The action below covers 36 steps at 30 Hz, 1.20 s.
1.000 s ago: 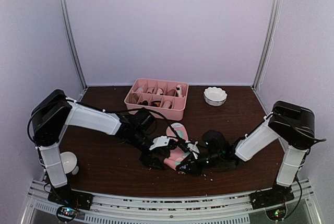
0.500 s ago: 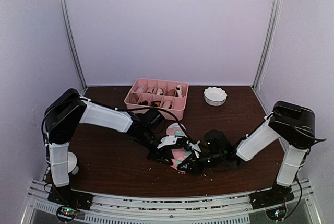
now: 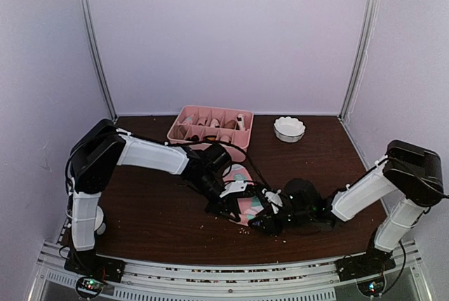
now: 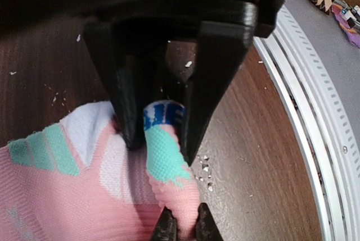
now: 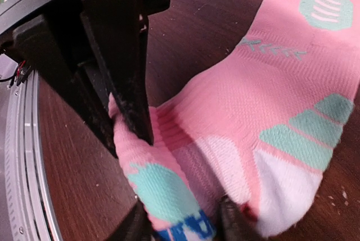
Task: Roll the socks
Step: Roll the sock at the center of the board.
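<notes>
View from above: pink sock (image 3: 247,205) lies on desk (image 3: 147,210) near the front centre, before pink tray (image 3: 210,132). Left gripper (image 3: 228,206) and right gripper (image 3: 261,218) are met over its near end.

Left wrist view: left jaws are pinched narrow on a raised pink fold. Right jaws are opening around the blue-banded tip.

Right wrist view: the same left-gripper hold is shown, and the rest of the sock is spread flat.

Rolling is judged barely begun. Cream sock is not seen.
</notes>
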### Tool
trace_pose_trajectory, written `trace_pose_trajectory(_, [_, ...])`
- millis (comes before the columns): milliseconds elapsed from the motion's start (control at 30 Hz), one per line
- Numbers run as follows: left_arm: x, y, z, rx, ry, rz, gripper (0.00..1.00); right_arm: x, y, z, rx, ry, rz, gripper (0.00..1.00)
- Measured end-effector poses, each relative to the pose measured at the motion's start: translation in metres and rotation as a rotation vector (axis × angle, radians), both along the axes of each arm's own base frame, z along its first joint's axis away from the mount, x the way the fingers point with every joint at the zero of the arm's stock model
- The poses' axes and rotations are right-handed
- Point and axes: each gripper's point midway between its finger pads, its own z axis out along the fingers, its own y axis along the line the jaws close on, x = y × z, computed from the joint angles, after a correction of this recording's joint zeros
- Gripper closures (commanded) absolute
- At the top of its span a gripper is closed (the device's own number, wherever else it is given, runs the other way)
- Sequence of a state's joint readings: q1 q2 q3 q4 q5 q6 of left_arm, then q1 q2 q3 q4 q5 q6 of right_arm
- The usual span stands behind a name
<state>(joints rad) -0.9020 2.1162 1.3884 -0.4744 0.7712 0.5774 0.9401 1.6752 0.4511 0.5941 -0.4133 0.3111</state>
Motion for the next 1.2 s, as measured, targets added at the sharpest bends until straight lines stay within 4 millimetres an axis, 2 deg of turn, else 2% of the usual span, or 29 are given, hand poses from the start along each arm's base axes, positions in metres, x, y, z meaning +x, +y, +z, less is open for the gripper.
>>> trace_pose_trajectory(100, [0.002,0.001,-0.001,0.025,0.01,0.017,1.0,-0.001,-0.015,0.006,-0.027,-0.074,-0.029,0.01])
trace_pose_trajectory(200, [0.004,0.009,-0.014,0.085,0.059,0.054,1.0,0.0,-0.029,0.008,-0.073,-0.154,-0.053,0.0])
trace_pose_trajectory(367, [0.004,0.013,-0.014,0.109,0.112,0.073,1.0,0.005,-0.051,0.012,-0.141,-0.246,-0.105,0.0])
trace_pose_trajectory(467, [0.003,0.014,-0.014,0.12,0.142,0.076,1.0,0.015,-0.061,0.029,-0.142,-0.316,-0.171,0.0])
trace_pose_trajectory(600, [0.0,0.015,-0.014,0.14,0.197,0.072,1.0,0.029,-0.076,0.069,-0.051,-0.429,-0.296,0.01])
trace_pose_trajectory(667, [-0.002,0.017,-0.014,0.151,0.221,0.068,1.0,0.031,-0.084,0.078,-0.015,-0.462,-0.344,0.01])
trace_pose_trajectory(733, [-0.006,0.021,-0.014,0.171,0.246,0.065,1.0,0.032,-0.09,0.079,-0.028,-0.485,-0.356,0.0])
trace_pose_trajectory(800, [-0.01,0.026,-0.014,0.195,0.271,0.066,1.0,0.032,-0.086,0.078,-0.064,-0.509,-0.323,0.01])
trace_pose_trajectory(867, [-0.014,0.03,-0.015,0.222,0.295,0.067,1.0,0.027,-0.075,0.076,-0.115,-0.545,-0.236,0.0])
trace_pose_trajectory(967, [-0.015,0.031,-0.015,0.259,0.332,0.074,1.0,0.005,-0.052,0.066,-0.181,-0.605,-0.071,0.01])
trace_pose_trajectory(1100, [-0.014,0.029,-0.015,0.3,0.373,0.094,1.0,-0.028,-0.027,0.039,-0.318,-0.673,0.138,0.0])
trace_pose_trajectory(1200, [-0.015,0.029,-0.017,0.323,0.421,0.108,1.0,-0.036,-0.013,0.033,-0.382,-0.724,0.214,0.04])
